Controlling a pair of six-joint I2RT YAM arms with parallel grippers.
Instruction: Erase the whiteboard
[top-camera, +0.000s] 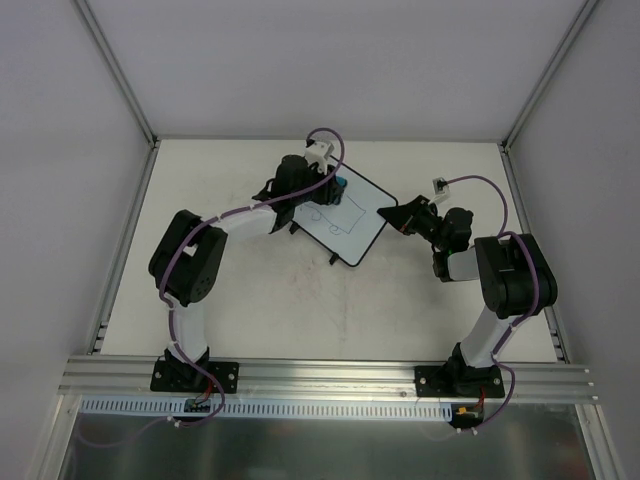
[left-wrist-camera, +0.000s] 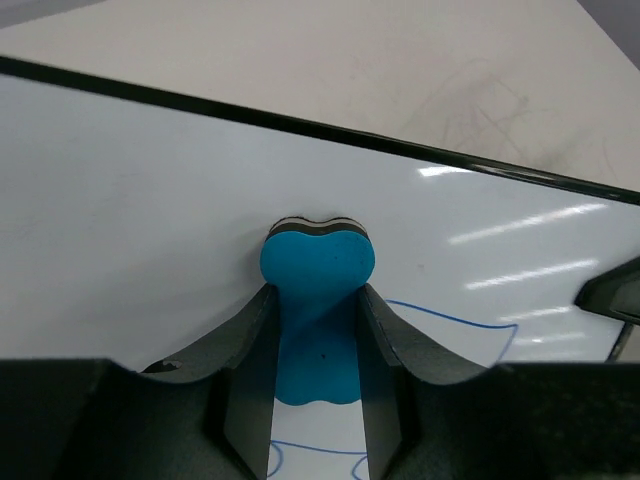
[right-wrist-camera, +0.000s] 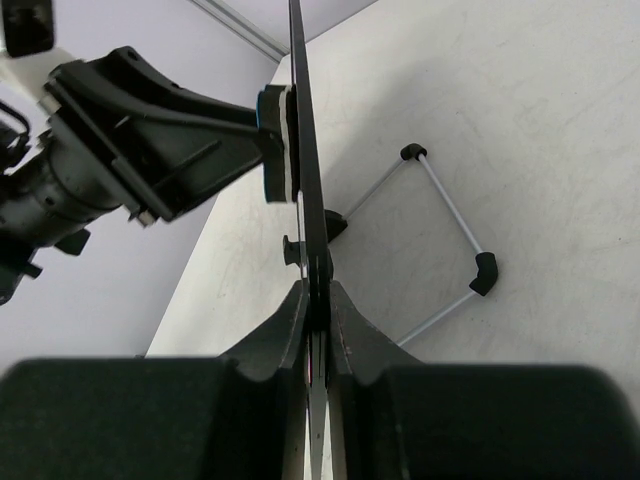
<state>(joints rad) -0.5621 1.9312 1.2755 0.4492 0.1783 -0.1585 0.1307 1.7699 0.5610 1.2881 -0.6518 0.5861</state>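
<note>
The whiteboard (top-camera: 350, 225) stands tilted in mid-table, with blue scribbles (left-wrist-camera: 450, 318) on its face. My left gripper (top-camera: 335, 185) is shut on a blue-and-black eraser (left-wrist-camera: 318, 265), whose dark pad is pressed flat against the whiteboard (left-wrist-camera: 150, 200) near its top rim. My right gripper (top-camera: 392, 213) is shut on the board's right edge. In the right wrist view the whiteboard (right-wrist-camera: 306, 150) shows edge-on, pinched between the right gripper's (right-wrist-camera: 317, 300) jaws. There the eraser (right-wrist-camera: 275, 150) touches its left face.
A white wire stand with black feet (right-wrist-camera: 478, 270) props the board from behind on the table. Grey enclosure walls and metal posts (top-camera: 118, 70) border the table. An aluminium rail (top-camera: 330, 375) carries both arm bases at the near edge.
</note>
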